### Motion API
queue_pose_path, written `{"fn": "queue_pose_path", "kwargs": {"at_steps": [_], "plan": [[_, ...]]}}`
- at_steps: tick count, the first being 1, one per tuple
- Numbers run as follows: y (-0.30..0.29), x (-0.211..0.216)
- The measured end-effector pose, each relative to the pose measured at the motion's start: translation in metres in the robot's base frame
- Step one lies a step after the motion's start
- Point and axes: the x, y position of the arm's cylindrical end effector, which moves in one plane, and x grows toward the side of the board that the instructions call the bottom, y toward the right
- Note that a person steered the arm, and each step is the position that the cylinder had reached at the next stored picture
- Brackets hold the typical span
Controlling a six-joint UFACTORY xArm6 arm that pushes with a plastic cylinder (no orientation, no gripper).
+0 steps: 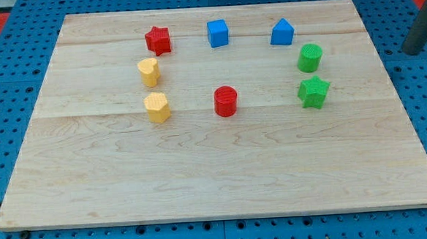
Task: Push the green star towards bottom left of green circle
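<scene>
The green star point(314, 92) lies at the right of the wooden board point(216, 170). The green circle point(310, 57) stands just above it, a small gap apart. My rod comes in at the view's top right, and my tip point(413, 51) is off the board over the blue pegboard, far to the right of both green blocks and touching no block.
A red star point(158, 40), a blue cube point(218, 33) and a blue triangle block point(282, 32) line the top. A yellow heart point(149, 72) and a yellow hexagon point(157, 108) stand at the left. A red cylinder point(226, 101) is in the middle.
</scene>
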Motion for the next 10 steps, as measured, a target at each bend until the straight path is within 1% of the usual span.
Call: {"fn": "queue_pose_path", "kwargs": {"at_steps": [1,3,4,5,6,7,8,10], "plan": [[0.000,0.001],[0.000,0.025],[0.000,0.077],[-0.030,0.130],[-0.131,0.151],[-0.171,0.146],[-0.163,0.121],[-0.175,0.084]]}}
